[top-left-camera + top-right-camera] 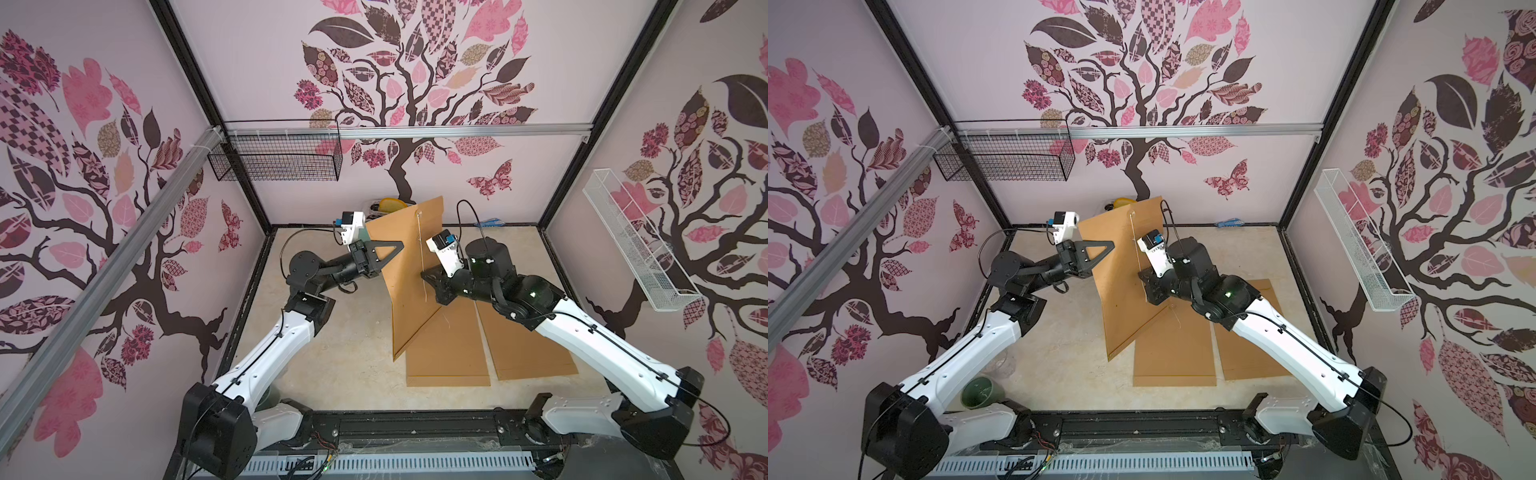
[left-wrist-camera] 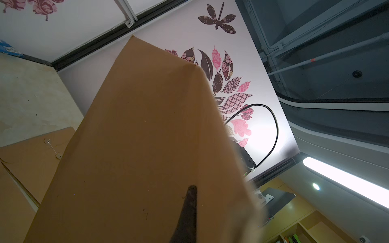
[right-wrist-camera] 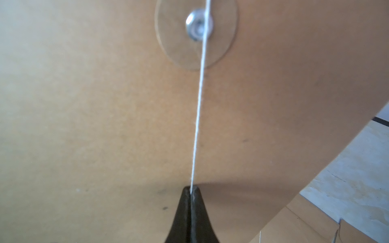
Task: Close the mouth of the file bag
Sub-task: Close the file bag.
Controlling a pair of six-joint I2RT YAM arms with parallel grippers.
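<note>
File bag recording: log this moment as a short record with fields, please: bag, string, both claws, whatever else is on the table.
file bag: stood up on edge, tilted
left claw: shut on the file bag's edge
right claw: shut on the string
string: taut between right claw and button
flat bags: two, side by side on the table

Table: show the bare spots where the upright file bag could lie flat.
Widest bare patch: table between the left arm and the upright file bag. A smaller strip lies behind the right arm, by the back wall. Crowded: two flat file bags under and beside the right arm.
</note>
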